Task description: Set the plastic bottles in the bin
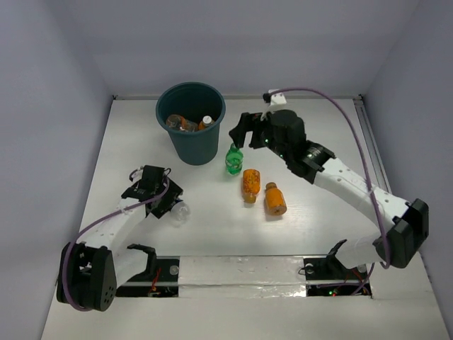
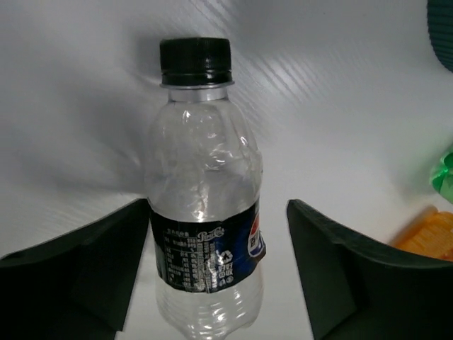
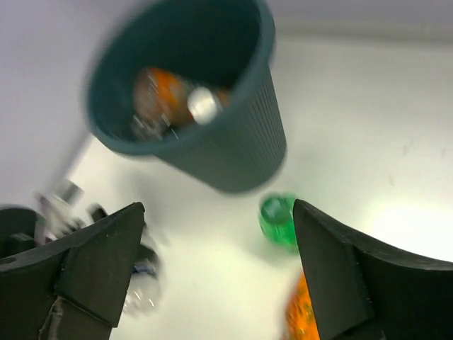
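The dark teal bin (image 1: 190, 142) stands at the back centre with orange bottles (image 1: 182, 125) inside; the right wrist view (image 3: 233, 156) also shows it. A green bottle (image 1: 233, 160) stands just right of the bin, and two orange bottles (image 1: 250, 184) (image 1: 274, 199) lie beside it. My left gripper (image 1: 170, 202) is open around a short clear bottle (image 2: 205, 234) with a dark label and a black cap, lying on the table. Its left finger (image 2: 85, 276) is against the bottle. My right gripper (image 1: 242, 132) is open and empty, above the green bottle (image 3: 278, 219) next to the bin.
The white table (image 1: 318, 142) is walled at the back and sides. The green bottle (image 2: 444, 177), an orange bottle (image 2: 428, 234) and the bin's edge (image 2: 442, 28) show at the right of the left wrist view. My left arm (image 3: 64, 205) shows in the blurred right wrist view.
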`<state>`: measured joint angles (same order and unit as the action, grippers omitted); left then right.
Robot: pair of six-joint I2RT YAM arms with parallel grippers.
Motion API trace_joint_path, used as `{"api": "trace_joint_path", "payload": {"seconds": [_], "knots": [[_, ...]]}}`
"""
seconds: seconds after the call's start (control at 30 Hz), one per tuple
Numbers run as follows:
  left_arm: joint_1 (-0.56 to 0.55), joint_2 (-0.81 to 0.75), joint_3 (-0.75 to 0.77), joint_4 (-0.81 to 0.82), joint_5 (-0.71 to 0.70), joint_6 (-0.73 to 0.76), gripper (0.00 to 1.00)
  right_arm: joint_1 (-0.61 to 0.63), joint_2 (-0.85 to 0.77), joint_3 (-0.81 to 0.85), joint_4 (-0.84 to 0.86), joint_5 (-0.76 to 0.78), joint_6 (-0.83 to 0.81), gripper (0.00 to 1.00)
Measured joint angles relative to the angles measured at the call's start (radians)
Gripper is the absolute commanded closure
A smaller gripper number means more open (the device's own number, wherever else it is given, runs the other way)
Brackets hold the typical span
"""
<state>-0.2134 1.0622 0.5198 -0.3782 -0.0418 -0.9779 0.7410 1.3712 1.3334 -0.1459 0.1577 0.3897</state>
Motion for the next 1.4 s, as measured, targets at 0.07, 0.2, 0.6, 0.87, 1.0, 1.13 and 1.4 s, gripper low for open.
{"api": "trace_joint_path", "payload": {"seconds": [0.07,0.2,0.6,0.87,1.0,1.13,1.4], "knots": [[0.004,0.013,-0.003,0.023,-0.010,0.008,0.43,0.000,0.034,-0.061,-0.003,-0.010,0.007,0.08],[0.006,0.020,-0.006,0.062,-0.021,0.026,0.67,0.000,0.119,-0.106,-0.013,-0.027,0.011,0.08],[0.006,-0.219,0.092,-0.017,0.004,0.060,0.74,-0.040,0.325,0.017,-0.067,-0.015,0.006,0.14],[0.006,-0.224,0.581,-0.048,0.011,0.094,0.73,-0.058,0.375,0.043,-0.101,0.020,0.004,0.25],[0.006,-0.078,0.875,-0.036,-0.025,0.167,0.73,-0.058,0.398,0.071,-0.104,0.030,-0.006,0.31],[0.006,0.095,1.087,0.005,-0.062,0.231,0.72,-0.058,0.405,0.073,-0.110,0.035,-0.009,0.36],[0.005,0.437,1.200,0.047,-0.108,0.321,0.70,-0.058,0.404,0.074,-0.119,0.049,-0.011,0.59]]}}
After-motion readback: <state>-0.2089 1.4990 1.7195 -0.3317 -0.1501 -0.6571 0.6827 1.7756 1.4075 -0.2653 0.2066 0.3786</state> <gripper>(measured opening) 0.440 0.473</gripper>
